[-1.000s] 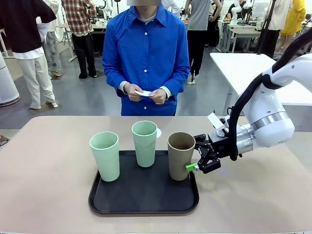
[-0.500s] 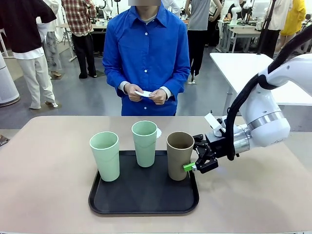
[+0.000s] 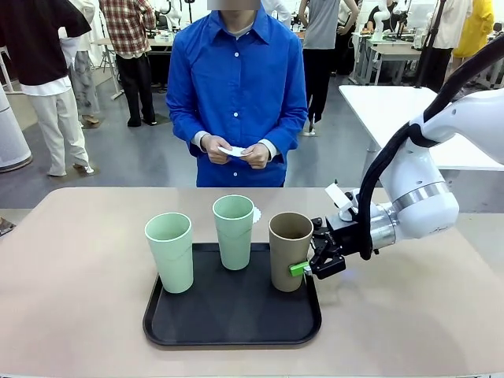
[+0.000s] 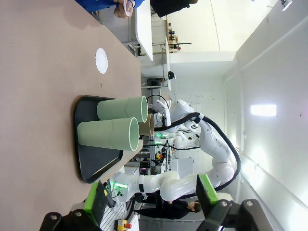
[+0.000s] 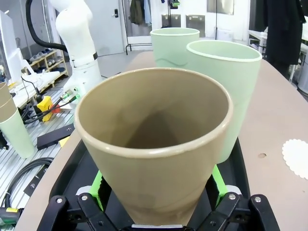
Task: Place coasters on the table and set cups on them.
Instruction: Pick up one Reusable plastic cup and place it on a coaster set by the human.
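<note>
Three cups stand on a black tray [image 3: 236, 327]: a brown cup [image 3: 290, 250] at the right and two mint green cups [image 3: 169, 252] [image 3: 235, 231]. My right gripper [image 3: 304, 260] is open, its fingers on either side of the brown cup's lower part. In the right wrist view the brown cup [image 5: 154, 144] sits between the green pads [image 5: 217, 184]. One white lacy coaster [image 3: 255, 214] lies on the beige table [image 3: 79, 276] behind the tray. The person holds another white coaster [image 3: 234, 150] in both hands. The left gripper [image 4: 151, 202] is open and holds nothing.
The person in a blue shirt [image 3: 236, 87] stands at the table's far edge. A white table [image 3: 409, 110] is at the back right. In the left wrist view the tray [image 4: 94, 154], the cups and the coaster [image 4: 101, 60] lie ahead.
My right gripper has slid left, and the brown cup now stands between its open fingers. The cups, the tray and the person's hands have not moved.
</note>
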`<state>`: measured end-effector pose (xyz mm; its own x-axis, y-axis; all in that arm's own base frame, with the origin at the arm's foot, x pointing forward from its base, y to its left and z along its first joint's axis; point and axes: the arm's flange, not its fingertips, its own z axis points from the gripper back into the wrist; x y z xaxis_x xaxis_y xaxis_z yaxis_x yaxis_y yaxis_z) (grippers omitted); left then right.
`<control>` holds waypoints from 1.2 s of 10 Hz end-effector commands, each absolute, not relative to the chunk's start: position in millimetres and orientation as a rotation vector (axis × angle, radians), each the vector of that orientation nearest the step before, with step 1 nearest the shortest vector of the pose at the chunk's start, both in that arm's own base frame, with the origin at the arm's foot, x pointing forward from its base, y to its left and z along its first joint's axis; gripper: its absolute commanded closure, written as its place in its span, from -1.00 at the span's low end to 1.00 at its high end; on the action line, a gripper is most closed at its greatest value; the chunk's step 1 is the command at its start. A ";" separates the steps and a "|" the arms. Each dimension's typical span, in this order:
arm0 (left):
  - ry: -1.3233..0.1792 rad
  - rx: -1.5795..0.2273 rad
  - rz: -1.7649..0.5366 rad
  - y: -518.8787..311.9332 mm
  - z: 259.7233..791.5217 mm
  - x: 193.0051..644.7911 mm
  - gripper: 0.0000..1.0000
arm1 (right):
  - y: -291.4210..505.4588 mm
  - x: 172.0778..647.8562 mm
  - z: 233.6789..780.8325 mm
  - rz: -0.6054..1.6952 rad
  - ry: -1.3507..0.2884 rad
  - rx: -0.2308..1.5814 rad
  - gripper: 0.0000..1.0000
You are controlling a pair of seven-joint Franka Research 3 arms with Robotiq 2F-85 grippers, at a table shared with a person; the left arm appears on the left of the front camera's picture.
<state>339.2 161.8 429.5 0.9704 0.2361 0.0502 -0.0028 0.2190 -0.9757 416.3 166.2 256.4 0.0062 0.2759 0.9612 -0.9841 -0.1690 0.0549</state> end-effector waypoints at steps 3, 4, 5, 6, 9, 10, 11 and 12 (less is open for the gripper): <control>-0.222 -1.357 0.157 163.6 430.1 338.4 -1.00 | 173.9 419.7 247.5 1.442 -0.931 1.183 0.12; -0.222 -1.357 0.157 163.6 430.1 338.4 -1.00 | 173.7 420.1 247.1 1.440 -0.932 1.179 0.14; -0.222 -1.357 0.157 163.6 430.1 338.4 -1.00 | 174.0 420.3 246.7 1.437 -0.934 1.177 1.00; -0.222 -1.357 0.157 163.6 430.1 338.4 -1.00 | 174.1 420.0 246.5 1.436 -0.933 1.174 1.00; -0.222 -1.357 0.157 163.6 430.1 338.4 -1.00 | 179.2 409.6 276.3 1.319 -0.940 1.151 -0.65; -0.222 -1.357 0.157 163.6 430.1 338.4 -1.00 | 185.3 403.5 305.3 1.292 -0.960 1.123 -0.65; -0.222 -1.357 0.157 163.6 430.1 338.4 -1.00 | 190.1 401.4 339.0 1.271 -0.998 1.122 -0.65; -0.222 -1.357 0.157 163.6 430.1 338.4 -1.00 | 196.4 402.6 368.2 1.254 -1.006 1.117 -0.65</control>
<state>339.2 161.7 429.4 0.9704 0.2361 0.0501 -0.0029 0.2190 -0.9757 413.6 185.1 338.5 0.0523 0.1769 0.9828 -0.9957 -0.0659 0.0649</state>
